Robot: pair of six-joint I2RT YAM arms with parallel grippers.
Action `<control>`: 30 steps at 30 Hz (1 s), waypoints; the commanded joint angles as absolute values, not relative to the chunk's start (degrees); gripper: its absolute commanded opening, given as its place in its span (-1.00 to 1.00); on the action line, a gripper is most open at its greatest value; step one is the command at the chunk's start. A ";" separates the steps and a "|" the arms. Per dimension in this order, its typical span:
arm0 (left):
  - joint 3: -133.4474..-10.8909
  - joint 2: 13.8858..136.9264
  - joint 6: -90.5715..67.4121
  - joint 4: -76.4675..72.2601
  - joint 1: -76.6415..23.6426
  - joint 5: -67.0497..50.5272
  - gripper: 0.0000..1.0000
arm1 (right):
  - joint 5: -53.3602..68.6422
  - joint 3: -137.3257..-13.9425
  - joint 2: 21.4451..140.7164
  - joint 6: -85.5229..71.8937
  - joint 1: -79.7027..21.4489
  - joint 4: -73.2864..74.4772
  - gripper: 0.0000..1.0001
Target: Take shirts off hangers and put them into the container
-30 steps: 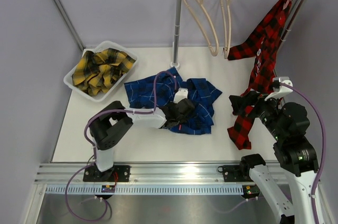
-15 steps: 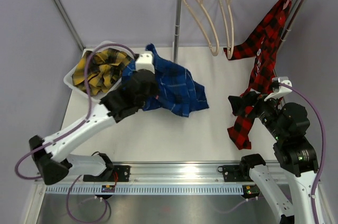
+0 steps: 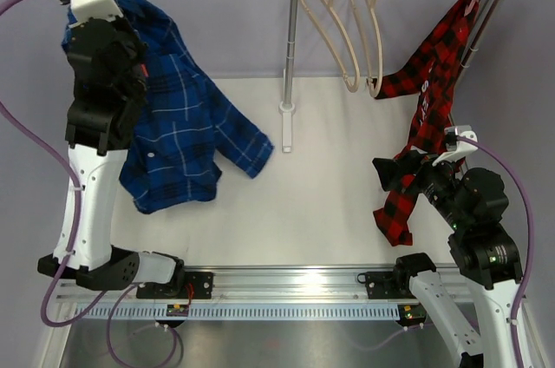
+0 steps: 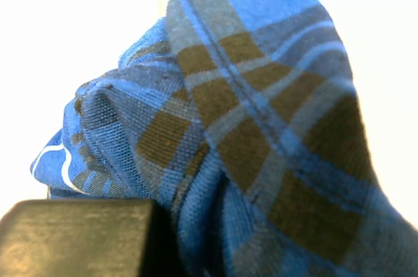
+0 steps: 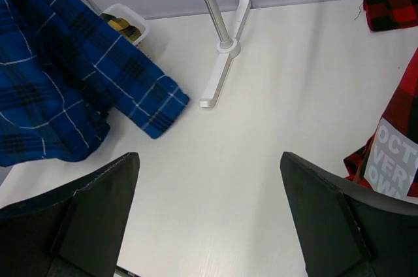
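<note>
The top external camera sits high behind the two arm bases and looks down and forward over the desk (image 3: 347, 203), far enough off to take in the rack (image 3: 289, 47) at the back. The left wrist camera is right up against the blue shirt (image 4: 261, 127), whose cloth fills about half its frame. The right wrist camera looks steeply down across the desk between the fingers (image 5: 85, 218) of the right tool (image 5: 209, 156) toward the rack's foot, sharing with the overhead view the blue shirt, the rack and part of the red shirt (image 5: 395, 10).
</note>
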State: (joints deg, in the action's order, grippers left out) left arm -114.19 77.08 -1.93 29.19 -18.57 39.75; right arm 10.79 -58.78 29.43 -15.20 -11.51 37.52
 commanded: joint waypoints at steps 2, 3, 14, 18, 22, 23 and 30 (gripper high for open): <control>-113.75 80.15 -4.38 27.17 -8.54 30.34 -1.00 | 12.83 -58.54 29.88 -15.12 -11.43 35.07 0.98; -111.82 80.16 -5.18 24.72 -6.44 29.45 -1.00 | 13.01 -58.36 29.80 -15.12 -11.43 34.89 0.98; -82.20 93.22 -14.85 16.09 -1.32 21.27 -1.00 | 13.62 -57.13 29.27 -15.12 -11.60 33.93 0.98; -81.30 103.32 -17.39 16.87 -0.18 18.82 -1.00 | 12.83 -56.87 29.09 -14.77 -12.22 33.92 0.98; -84.02 111.96 -20.47 21.00 2.19 12.59 -1.00 | 11.43 -56.51 29.09 -14.41 -13.09 33.84 0.98; -84.63 113.19 -20.65 22.57 2.37 12.13 -1.00 | 11.16 -56.51 29.27 -14.15 -13.27 33.75 0.98; -89.20 117.16 -19.95 28.73 2.99 9.59 -0.89 | 11.07 -56.16 29.44 -13.98 -13.89 33.05 0.99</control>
State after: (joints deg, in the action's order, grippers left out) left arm -87.13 114.65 -18.48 23.86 2.44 14.02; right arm 11.49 -56.40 29.47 -15.11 -13.15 35.40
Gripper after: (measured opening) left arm 0.072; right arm 0.992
